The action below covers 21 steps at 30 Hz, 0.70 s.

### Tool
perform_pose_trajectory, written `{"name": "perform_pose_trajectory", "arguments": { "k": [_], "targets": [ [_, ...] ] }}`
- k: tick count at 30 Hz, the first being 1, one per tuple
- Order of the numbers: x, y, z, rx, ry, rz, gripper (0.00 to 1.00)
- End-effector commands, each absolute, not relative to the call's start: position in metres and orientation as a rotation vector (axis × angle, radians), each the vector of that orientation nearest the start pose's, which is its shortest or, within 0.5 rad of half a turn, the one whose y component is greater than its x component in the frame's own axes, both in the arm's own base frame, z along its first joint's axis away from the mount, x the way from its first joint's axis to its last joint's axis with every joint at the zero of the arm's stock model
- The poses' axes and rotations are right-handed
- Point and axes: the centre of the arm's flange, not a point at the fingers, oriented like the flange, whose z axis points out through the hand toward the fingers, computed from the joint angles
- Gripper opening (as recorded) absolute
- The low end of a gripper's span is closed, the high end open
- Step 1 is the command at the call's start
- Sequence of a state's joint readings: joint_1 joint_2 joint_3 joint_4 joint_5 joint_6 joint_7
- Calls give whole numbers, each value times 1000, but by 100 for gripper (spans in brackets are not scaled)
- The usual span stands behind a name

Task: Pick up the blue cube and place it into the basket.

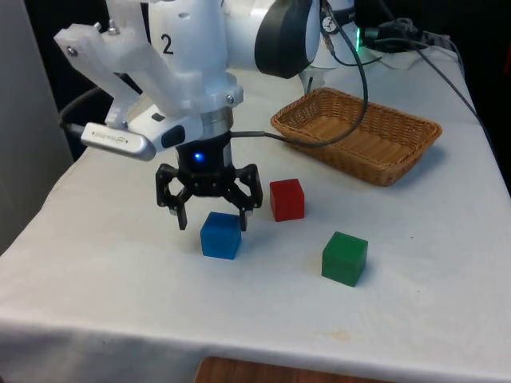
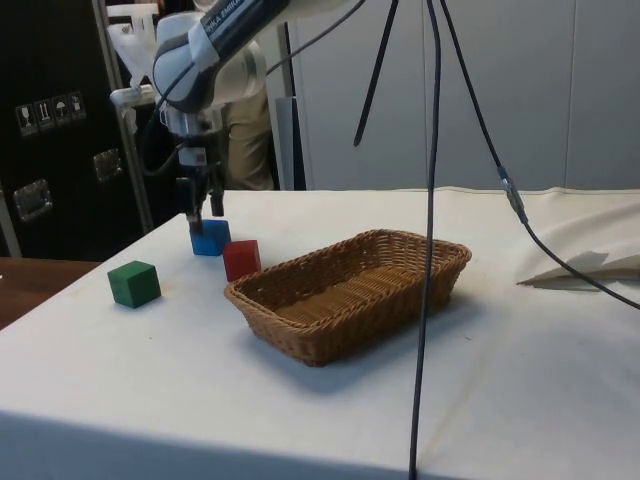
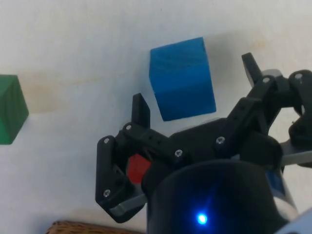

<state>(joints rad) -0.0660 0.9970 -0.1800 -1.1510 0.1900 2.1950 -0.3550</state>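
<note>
The fingers [image 3: 142, 110] stand apart just above the blue cube [image 1: 220, 234], lined up to straddle it for a grasp.

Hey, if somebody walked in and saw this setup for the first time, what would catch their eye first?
Probably the black gripper hanging open right above the blue cube, its fingers spread to either side of the cube without touching it. Next would be the bright red cube and green cube on the white cloth. The wicker basket sits beyond them, with a black cable hanging in front of it.
</note>
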Motion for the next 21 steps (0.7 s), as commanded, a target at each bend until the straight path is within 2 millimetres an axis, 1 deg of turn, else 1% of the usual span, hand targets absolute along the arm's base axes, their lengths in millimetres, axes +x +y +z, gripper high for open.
{"name": "perform_pose_trajectory", "arguments": {
  "k": [1, 2, 3, 9, 10, 12, 15, 21],
  "targets": [
    [759, -142, 194, -3141, -137, -97, 100],
    [759, -141, 198, -3147, -136, -96, 100],
    [759, -142, 192, -3140, -137, -96, 100],
    [760, -143, 183, -3136, -135, -95, 100],
    [759, -142, 185, -3144, -131, -91, 100],
    [761, -143, 177, -3132, -133, -94, 100],
    [762, -143, 172, -3126, -129, -93, 100],
    [763, -145, 167, -3124, -127, -94, 100]
  ]
}}
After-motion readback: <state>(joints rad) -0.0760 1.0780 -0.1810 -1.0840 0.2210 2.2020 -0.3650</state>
